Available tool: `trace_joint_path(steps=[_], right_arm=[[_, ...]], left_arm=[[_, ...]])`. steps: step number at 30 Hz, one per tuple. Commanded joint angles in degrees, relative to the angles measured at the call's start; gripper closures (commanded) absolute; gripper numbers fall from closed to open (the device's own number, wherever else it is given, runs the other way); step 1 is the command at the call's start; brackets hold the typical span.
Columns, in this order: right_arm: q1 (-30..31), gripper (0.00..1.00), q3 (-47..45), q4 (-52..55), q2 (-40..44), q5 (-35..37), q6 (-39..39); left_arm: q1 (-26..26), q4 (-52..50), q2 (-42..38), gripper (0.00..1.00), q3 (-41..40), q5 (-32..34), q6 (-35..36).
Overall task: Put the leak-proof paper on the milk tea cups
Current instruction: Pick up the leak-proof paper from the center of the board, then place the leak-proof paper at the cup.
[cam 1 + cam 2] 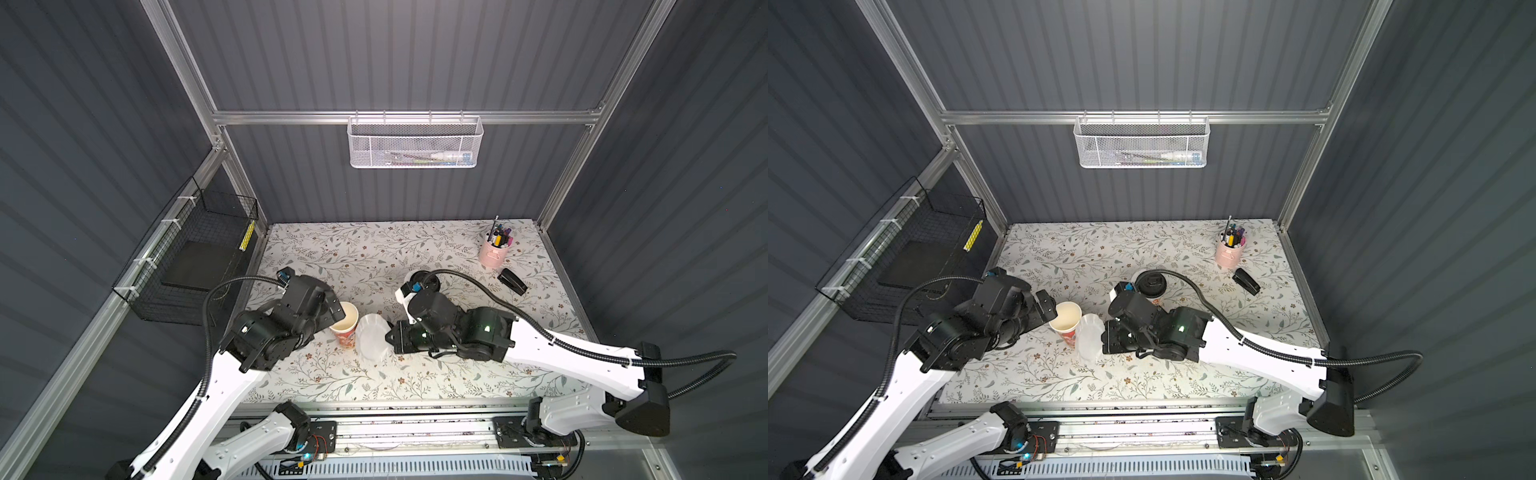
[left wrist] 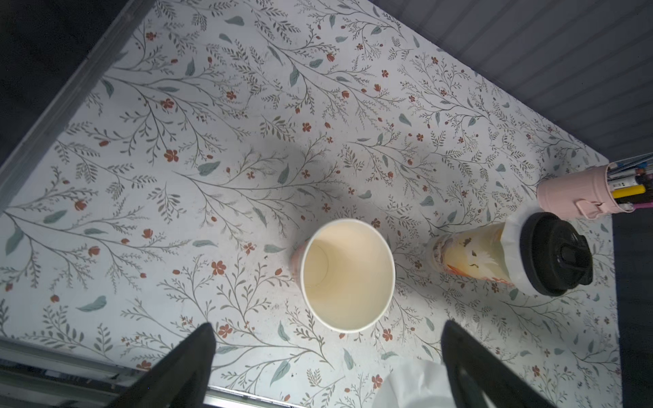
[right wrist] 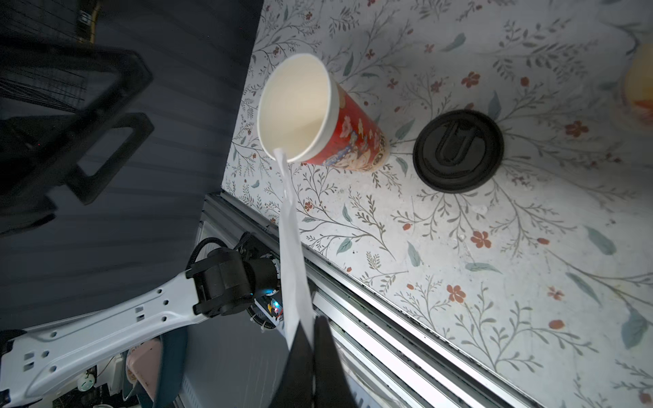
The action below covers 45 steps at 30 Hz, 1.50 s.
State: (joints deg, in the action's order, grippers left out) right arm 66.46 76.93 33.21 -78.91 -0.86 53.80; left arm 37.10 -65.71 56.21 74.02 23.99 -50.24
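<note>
Paper (image 1: 374,338) pinched by one edge in my right gripper (image 3: 312,328), jaws closed, hanging edge-on, tip at the rim of the open cup (image 1: 347,322). Left gripper (image 2: 328,323) gapes wide, holding nothing, just beside that cup. I worry the limp sheet snags the rim and tips the unsteadied cup.

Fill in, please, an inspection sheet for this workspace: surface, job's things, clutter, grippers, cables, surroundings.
Surface: floral table cover, no spill seen.
Job's things: open cup upright, uncovered; paper sheet held beside it; lidded cup carries a second sheet under its black lid; spare lid flat on the table.
Clutter: pink pen pot, stapler, far right.
Grippers: left gripper open, empty, by the open cup; right gripper shut on the paper sheet.
Cables: left conduit and right conduit follow their arms; the right arcs over the lidded cup.
Surroundings: white mesh basket on back rail; black wire basket at left.
</note>
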Motion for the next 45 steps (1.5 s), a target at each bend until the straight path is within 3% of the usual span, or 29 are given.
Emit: trace_joint_path(steps=[1,5,10,13,16,21,28,41,45], right_arm=[[-1.76,1.00,4.42,5.70,-0.41,0.04,-2.91],[-4.61,1.00,8.26,2.92,-3.50,-5.27,-3.53],[-7.03,1.00,12.08,-0.10,-9.36,-10.97,-3.69],[-7.63,1.00,13.96,-2.84,-12.91,-15.09,-2.78],[-7.82,1.00,14.70,-6.12,-16.11,-17.76,-1.56],[-8.69,1.00,14.89,-9.79,-20.12,-21.02,-0.40],[-10.94,1.00,15.05,-10.38,-23.88,-21.43,-0.86],[-13.21,1.00,17.89,-5.11,-28.51,-22.16,-3.70],[-13.27,0.96,18.47,-3.67,-29.10,-22.26,-4.23]], left_arm=[[-1.70,0.58,2.62,0.00,3.56,1.90,5.85],[-8.84,4.16,5.37,0.00,5.41,-5.00,9.52],[-22.08,7.27,7.09,0.00,5.37,-19.20,13.24],[-30.42,10.89,7.35,0.00,2.79,-30.33,12.77],[-35.47,13.27,6.38,0.00,-0.13,-36.95,10.75],[-37.54,11.44,4.37,0.02,-3.73,-40.55,8.28],[-37.54,8.25,0.86,0.12,-8.51,-42.39,7.61],[-37.52,9.37,2.46,0.22,-15.05,-46.85,10.42],[-37.54,9.94,2.61,0.25,-16.66,-47.57,10.35]])
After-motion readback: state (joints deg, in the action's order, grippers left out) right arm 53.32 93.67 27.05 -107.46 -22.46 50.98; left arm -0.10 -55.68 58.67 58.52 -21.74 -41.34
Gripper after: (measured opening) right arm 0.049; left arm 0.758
